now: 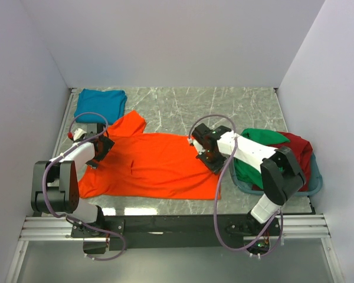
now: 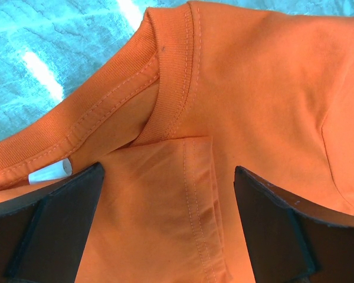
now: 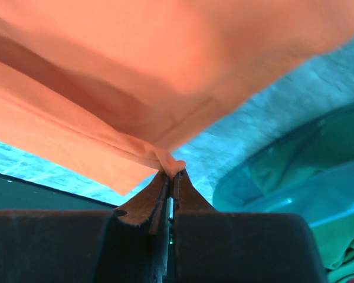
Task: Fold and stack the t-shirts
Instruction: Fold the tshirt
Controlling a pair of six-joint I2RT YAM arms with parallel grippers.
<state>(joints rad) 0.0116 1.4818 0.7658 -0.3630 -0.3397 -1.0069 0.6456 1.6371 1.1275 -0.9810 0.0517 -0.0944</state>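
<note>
My right pincer (image 3: 171,175) was clamped shut on the right-hand hem of the bright orange soft-cloth t-shirt (image 1: 147,165), which lay spread flat across the grey marbled bench (image 1: 224,109). My left pincer (image 2: 168,174) stood wide apart over its ribbed collar, gripping nothing. A folded teal blue t-shirt (image 1: 100,104) lay at the far left; a green t-shirt (image 1: 265,137) and a dark red t-shirt (image 1: 301,150) were heaped in the grey-blue plastic basket (image 1: 315,184).

Three cams, and the orange t-shirt (image 1: 153,165) shows up in all of them

Top one's high up at the near edge, looking down over the whole table (image 1: 224,109). Left wrist cam hangs right over the collar (image 2: 171,88), super close. Right wrist cam peers out low at the hem (image 3: 165,159), with the basket (image 3: 295,194) beyond.
</note>
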